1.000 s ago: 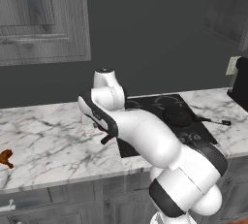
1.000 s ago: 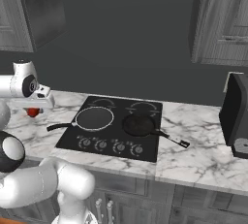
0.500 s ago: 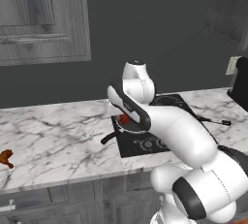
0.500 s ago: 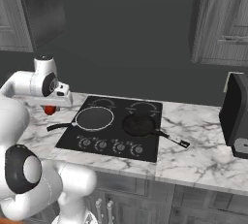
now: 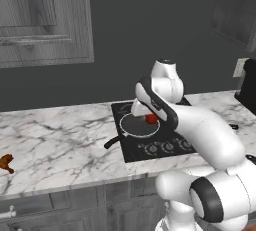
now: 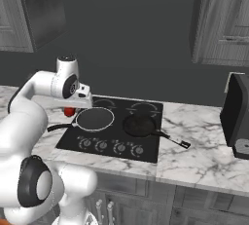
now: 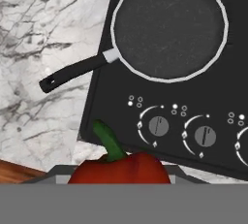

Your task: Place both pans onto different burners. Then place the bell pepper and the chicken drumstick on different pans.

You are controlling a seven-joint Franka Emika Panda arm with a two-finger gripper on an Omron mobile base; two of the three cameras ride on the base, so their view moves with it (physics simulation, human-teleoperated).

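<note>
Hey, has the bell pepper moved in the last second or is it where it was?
Yes. The bell pepper, held by the gripper, has traveled right from over the marble counter toward the cooktop, and now hangs by the pale-rimmed pan.

1. Arm: white w/ dark joints, rises from base, bends fwd at elbow, forearm reaches out and down over the work area.
2. Wrist: bent downward; hand points down, approx. vertical.
3. Gripper (image 5: 149,118): seen in left base view at end of forearm; in right base view it sits below the wrist housing (image 6: 71,110).
4. Jaws: partly closed, clamped on a red pepper (image 7: 119,168); held clear of the surface below.
5. Fingertips: hidden behind pepper in hand view.
</note>
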